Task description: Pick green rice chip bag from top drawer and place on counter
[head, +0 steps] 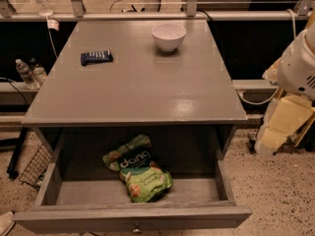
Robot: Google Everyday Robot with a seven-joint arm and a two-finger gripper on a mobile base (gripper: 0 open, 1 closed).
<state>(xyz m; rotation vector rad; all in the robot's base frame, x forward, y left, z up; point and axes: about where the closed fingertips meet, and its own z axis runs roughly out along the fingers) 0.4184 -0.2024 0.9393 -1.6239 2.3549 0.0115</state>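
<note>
Since the wide, shallow grey wooden top drawer (133,215) stands pulled well out toward the camera, with its small round metal knob (136,227) low on the front panel, the interior is open to a reach from above. The crinkly light-green rice chip bag (139,170), with a dark green round "dang" label, lies flat and slanted on the drawer floor, left of centre and apart from both side walls. Its upper end sits under the front edge of the large flat grey counter (142,92). Farther back on that top are a small dark blue flat packet (96,57) at left and a white round bowl (169,35) near the rear; the stretch nearer than these looks a suitable set-down spot. The gripper (285,119) hangs at the right edge beside the cabinet, outside the drawer and well apart from the bag; it is fully open. Pick judged not yet begun.
</note>
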